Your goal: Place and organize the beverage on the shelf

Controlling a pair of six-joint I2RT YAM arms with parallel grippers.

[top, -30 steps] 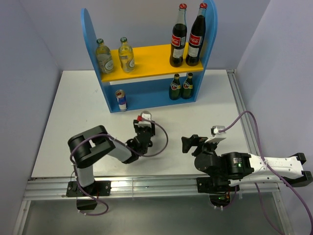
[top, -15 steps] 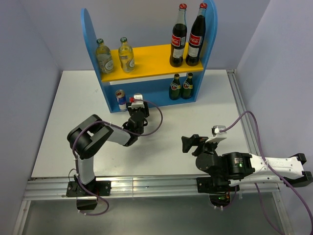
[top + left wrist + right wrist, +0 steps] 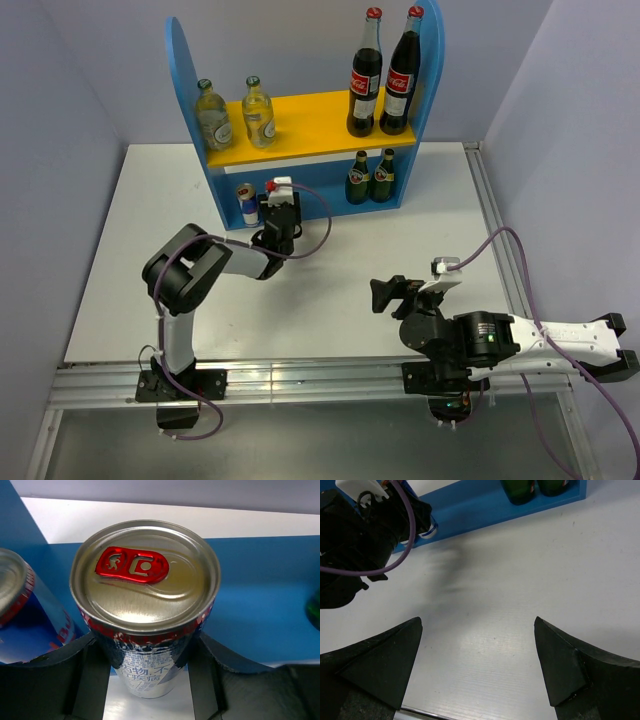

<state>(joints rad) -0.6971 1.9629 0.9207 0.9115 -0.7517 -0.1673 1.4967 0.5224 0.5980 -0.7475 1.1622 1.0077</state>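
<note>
The left fingers (image 3: 86, 667) are clamped on a slim blue-silver can (image 3: 145, 605), one pad pressed against each side of it below the rim. The can is upright, its red pull tab facing up. From above, the held can (image 3: 270, 188) sits at the front of the lower level of the blue shelf (image 3: 185, 70), just to the right of a second blue-silver can (image 3: 246, 203) that stands at the left end of that level. The views do not show whether the held can rests on the base or hangs just over it. On the same lower level, towards the right, stand two small dark green bottles (image 3: 357, 178) side by side. On the yellow upper board (image 3: 310, 110), two clear green-capped bottles (image 3: 212, 115) stand at the left and two tall cola bottles (image 3: 365, 75) with red labels and caps stand at the right, against the side panel. The right fingers (image 3: 395, 655) are spread wide apart, holding nothing, high over the white worktop (image 3: 130, 230) at the near right, well apart from the shelf.
</note>
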